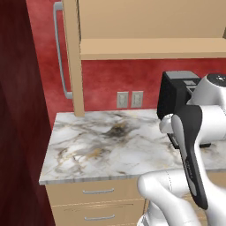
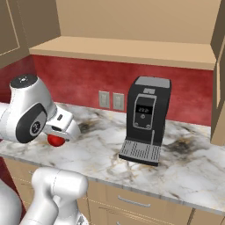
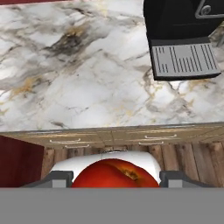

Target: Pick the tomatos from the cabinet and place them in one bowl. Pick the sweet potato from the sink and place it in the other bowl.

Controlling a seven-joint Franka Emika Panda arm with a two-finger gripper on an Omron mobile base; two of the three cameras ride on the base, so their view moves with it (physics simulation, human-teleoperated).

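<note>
Item: cabinet [image 1: 73, 53], light tan wood with a long silver bar handle [image 1: 60, 48], mounted on the red wall to the upper left of the pincer, its door swung open; a bare open shelf [image 1: 150, 47] runs rightward from it.

Item: desk [image 1: 101, 145], marbled white top with drawers [image 1: 99, 194] under it, lying below and ahead of the pincer.

Item: pincer [image 2: 56, 139], held in front of the near edge of the desk. In the hand view a tomato [image 3: 114, 174], glossy red, sits between the two fingers [image 3: 174, 178]; the pincer is closed upon it.

Item: two wall sockets [image 2: 110, 100], behind the pincer and to its right.

Item: black coffee machine [image 2: 144, 120], upright on the desk, well to the right of the pincer.
</note>
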